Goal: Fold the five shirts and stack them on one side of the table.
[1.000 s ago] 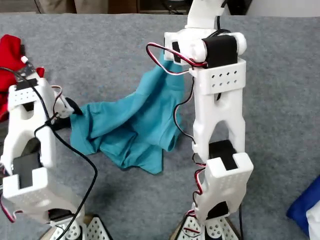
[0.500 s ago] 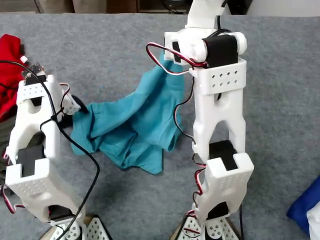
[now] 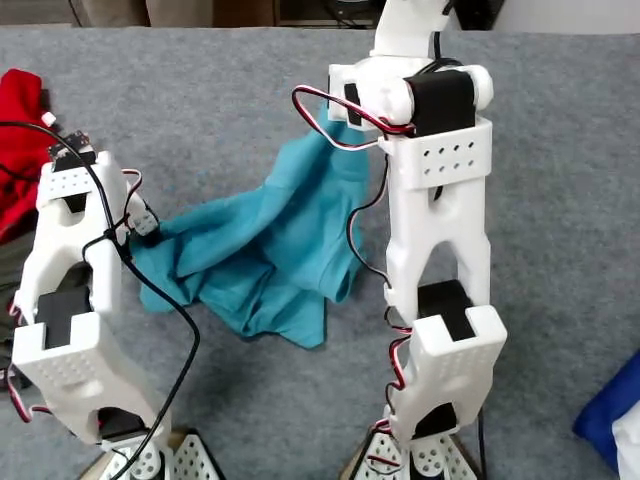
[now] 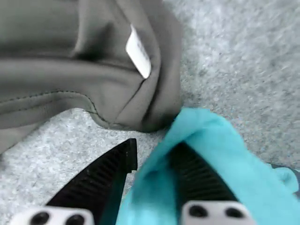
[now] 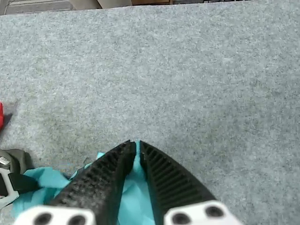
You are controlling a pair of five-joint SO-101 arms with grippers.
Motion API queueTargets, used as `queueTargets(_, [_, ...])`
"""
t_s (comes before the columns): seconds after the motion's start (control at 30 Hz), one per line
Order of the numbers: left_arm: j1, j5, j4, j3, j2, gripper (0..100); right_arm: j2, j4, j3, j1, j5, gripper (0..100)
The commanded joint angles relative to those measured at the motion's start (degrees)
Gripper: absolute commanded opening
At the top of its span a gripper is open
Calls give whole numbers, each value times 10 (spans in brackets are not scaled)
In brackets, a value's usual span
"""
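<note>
2 arms share 1 teal shirt point(image 3: 270, 250) in the high view. It runs from the left claw point(image 3: 145, 222) at middle left up to the right arm near upper centre, its middle sagging in folds on the grey counter point(image 3: 560, 150). Gripping 2 far-apart edges is probably meant to spread it flat before folding. A red shirt point(image 3: 18, 110) lies at the upper left edge and blue cloth point(image 3: 612, 405) at the lower right corner, both apart from the teal one.

The left wrist view settles that grip: the left claw point(image 4: 154, 154) is still closing on a teal edge. It also brings out a grey shirt point(image 4: 70, 61) with a white label point(image 4: 138, 51), just beside the teal cloth.

The right wrist view confirms what the arm's bulk leaves uncertain from above: the right claw point(image 5: 137, 147) is closed on a thin teal fold, with bare counter beyond.
</note>
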Motion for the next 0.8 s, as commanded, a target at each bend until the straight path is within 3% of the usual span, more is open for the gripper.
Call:
queueTargets(0.0, [6,5,5,-23,-4,18,-5,-11,-6,9,5,5])
queueTargets(0.17, [6,6,12,-42,-8,19,-2,-18,-6,10,5,5])
queueTargets(0.27, [6,5,72,-120,-7,19,-4,-38,-6,10,5,5])
queueTargets(0.4, [7,4,161,-299,-8,19,-7,-90,-30,25,0,5])
queueTargets(0.6, [25,2,304,-625,-4,19,-7,-84,-187,23,0,5])
queueTargets(0.77, [56,5,307,-760,-21,19,-6,-82,-321,27,2,5])
